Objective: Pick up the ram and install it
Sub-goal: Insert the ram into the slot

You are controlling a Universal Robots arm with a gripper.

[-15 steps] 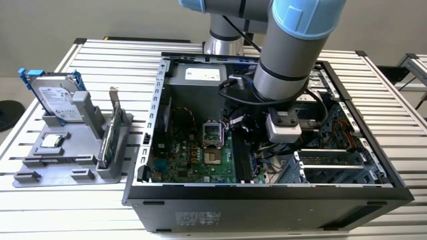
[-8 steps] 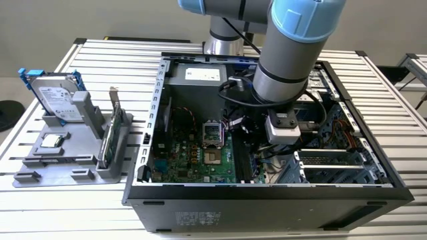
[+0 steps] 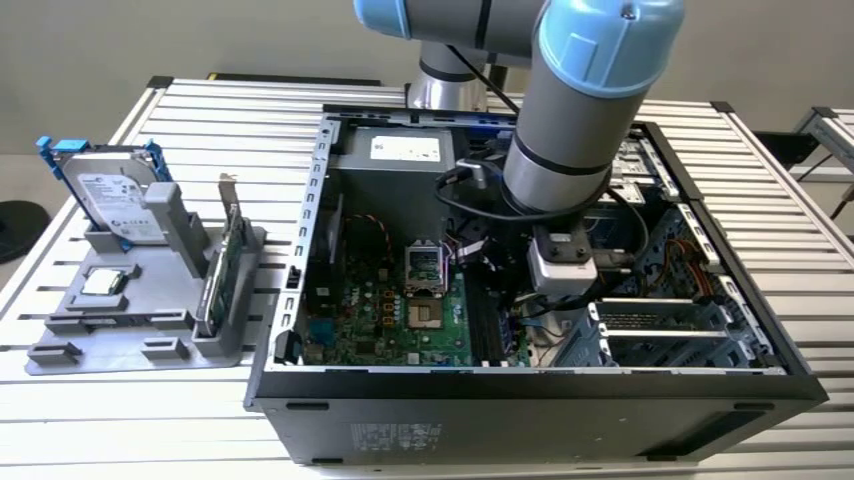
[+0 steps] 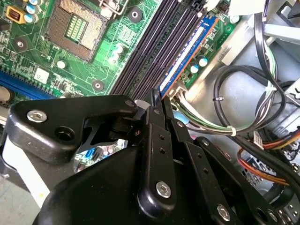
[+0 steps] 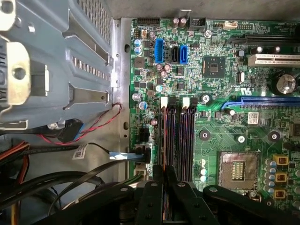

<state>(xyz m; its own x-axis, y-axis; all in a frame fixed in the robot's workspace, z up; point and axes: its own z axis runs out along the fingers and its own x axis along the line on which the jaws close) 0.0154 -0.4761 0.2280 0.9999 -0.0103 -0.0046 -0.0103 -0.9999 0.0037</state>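
We see the open black metal computer case [image 3: 287, 300] on the slatted desk [image 3: 120, 400], with the green motherboard [image 3: 380, 320] inside. The ram [image 4: 187, 54], a thin blue-edged stick, sits in the outermost black slot [image 4: 154, 51]. The claw [image 4: 157, 101] is pinched shut on its middle, holding it.

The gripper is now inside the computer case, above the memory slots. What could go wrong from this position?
1. The gripper appears shut on the middle of the long blue-green ram stick, so the stick might tilt and seat unevenly in the black motherboard slots.
2. The bundle of white and green wires lies close beside the slots, so the gripper might snag it.
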